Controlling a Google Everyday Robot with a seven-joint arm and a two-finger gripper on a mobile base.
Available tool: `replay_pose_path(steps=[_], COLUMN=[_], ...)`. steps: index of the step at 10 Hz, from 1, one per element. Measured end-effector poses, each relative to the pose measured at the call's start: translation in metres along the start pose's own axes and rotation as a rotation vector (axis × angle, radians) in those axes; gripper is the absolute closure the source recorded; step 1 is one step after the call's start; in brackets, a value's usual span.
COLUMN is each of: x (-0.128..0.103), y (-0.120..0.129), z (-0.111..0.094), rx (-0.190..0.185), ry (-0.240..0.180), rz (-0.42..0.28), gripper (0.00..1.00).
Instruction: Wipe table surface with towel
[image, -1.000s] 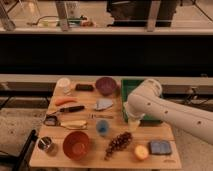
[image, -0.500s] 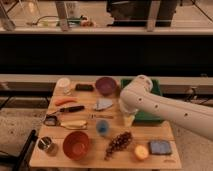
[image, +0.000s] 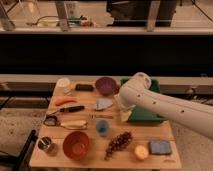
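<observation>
The bench (image: 150, 131) is crowded, and every place here is given from the purple bowl (image: 106, 85), which sits near the far edge. The towel (image: 103, 104), one only, lies crumpled directly in front of that bowl, toward the camera, mid-bench and well away from all four edges. The claw (image: 124, 115) hangs in front of the bowl and to its right as seen, just beside the towel. It is at the left rim of the single green tray (image: 144, 118), spread wide with nothing seen in it. The white arm (image: 165, 107) reaches it from the bowl's right, crossing above the tray.

Open room is scarce. A narrow bare strip lies left of the towel, and a wider bare patch runs in front of the tray, far to the bowl's front right.

Left of the bowl along the far edge stand one black block (image: 84, 87) and one white cup (image: 63, 83). Far in front of the bowl, a row fills the near edge: one metal can (image: 46, 145), one red bowl (image: 76, 145), one bunch of grapes (image: 119, 142), one orange fruit (image: 141, 151) and one blue sponge (image: 160, 147). One blue cup (image: 102, 127) stands straight in front of the bowl, beyond the towel. That makes two bowls and two cups.
</observation>
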Motion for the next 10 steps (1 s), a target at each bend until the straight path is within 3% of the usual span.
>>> replay_pose_path(steps=[10], x=[-0.038], y=[-0.043], z=[0.041], rx=[0.026], ry=[-0.093], rz=[-0.117], gripper=[0.2])
